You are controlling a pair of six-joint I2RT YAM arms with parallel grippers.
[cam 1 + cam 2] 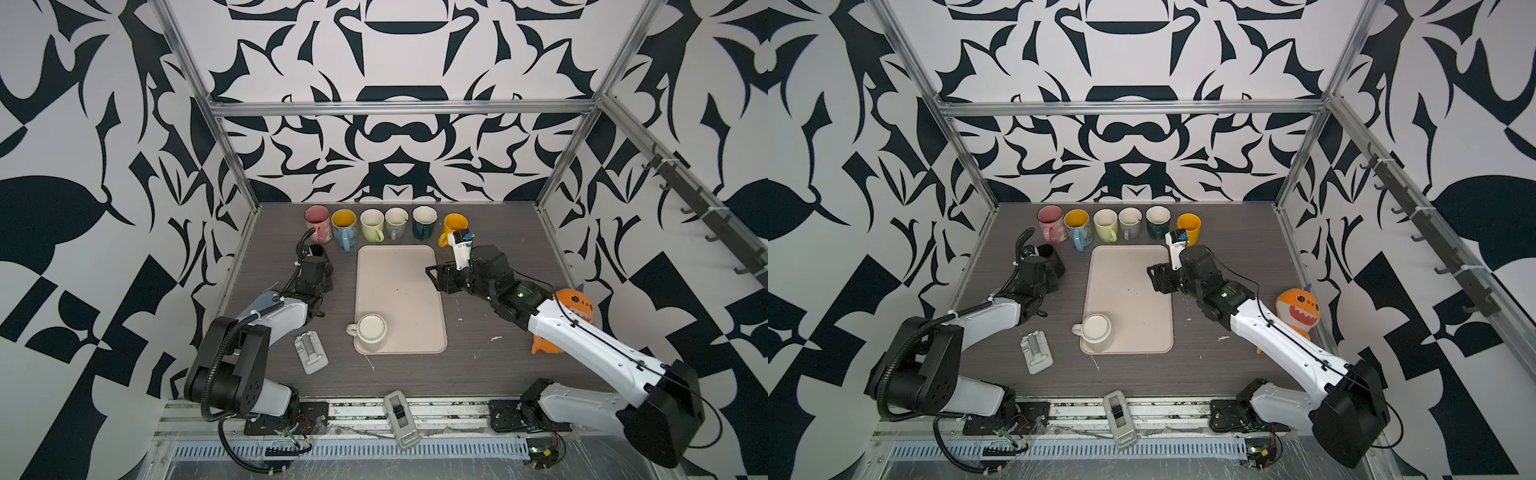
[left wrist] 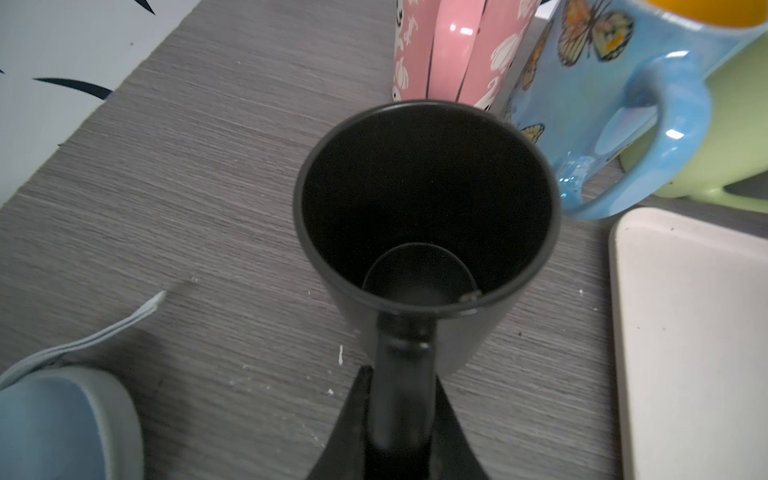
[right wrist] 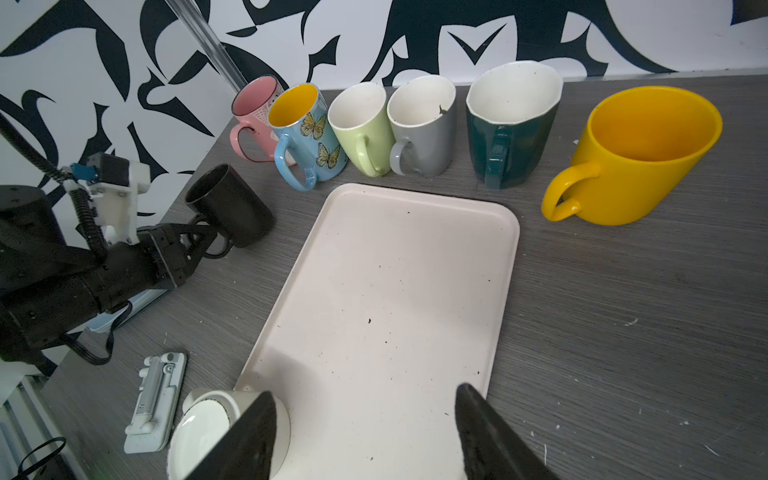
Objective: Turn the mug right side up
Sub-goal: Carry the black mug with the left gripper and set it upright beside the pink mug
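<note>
Tray (image 1: 401, 291) middle and far half are left bare; only its near-left corner is taken, by the upside-down cream mug (image 1: 371, 330). Back edge is walled off by a row of six mugs, pink mug (image 3: 253, 112) to yellow mug (image 3: 640, 158). Left of tray, room is blocked by the black mug (image 3: 232, 203), clamped at the handle by the left gripper (image 2: 400, 374), and by the grey stand (image 1: 311, 351). Table (image 3: 623, 311) right of tray is bare up to the shark plush (image 1: 575, 305).

The right pincer (image 3: 363, 390) hangs with its jaws apart over a cream rectangular plastic tray (image 3: 374, 270) on the grey wood-grain counter (image 3: 623, 311). A base-up cream ceramic mug (image 3: 199, 428) sits at the tray's corner. The left pincer (image 3: 203, 239) grips a matte black mug (image 3: 237, 208) by its handle, mouth up.
</note>
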